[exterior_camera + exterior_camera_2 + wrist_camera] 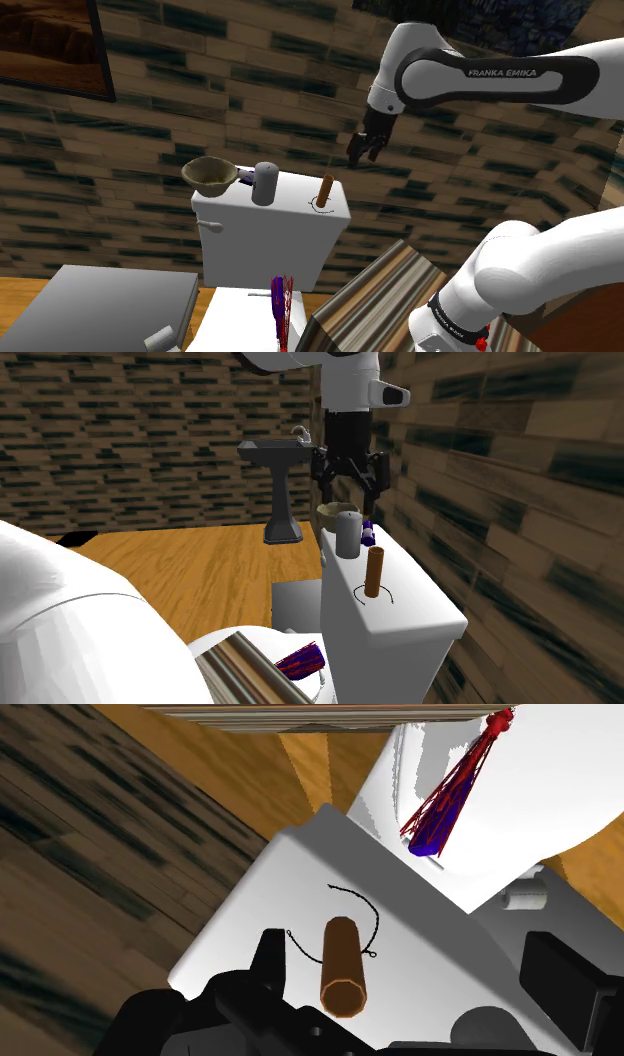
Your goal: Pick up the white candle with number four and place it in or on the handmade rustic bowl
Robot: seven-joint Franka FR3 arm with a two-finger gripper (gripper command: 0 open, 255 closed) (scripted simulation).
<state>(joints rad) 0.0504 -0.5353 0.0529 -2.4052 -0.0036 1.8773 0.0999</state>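
On a white toilet tank's lid (296, 205) stand a brownish rustic bowl (209, 175), a grey cylinder (265, 183) and a brown cylinder (326, 190) with a thin wire loop. A small white and purple candle (368, 533) sits between the bowl (337, 512) and the grey cylinder (347, 535), mostly hidden behind the cylinder. My gripper (364, 150) hangs in the air above the shoulder view's right end of the tank, open and holding nothing. In the wrist view the brown cylinder (343, 967) lies well below the gripper (408, 952), untouched.
A brick wall runs close behind the tank. Below the tank is the white toilet seat (560, 794) with a red and purple tassel-like object (279, 300) on it. A grey box (105, 310) stands at the shoulder view's lower left. A pedestal sink (281, 482) stands across the wooden floor.
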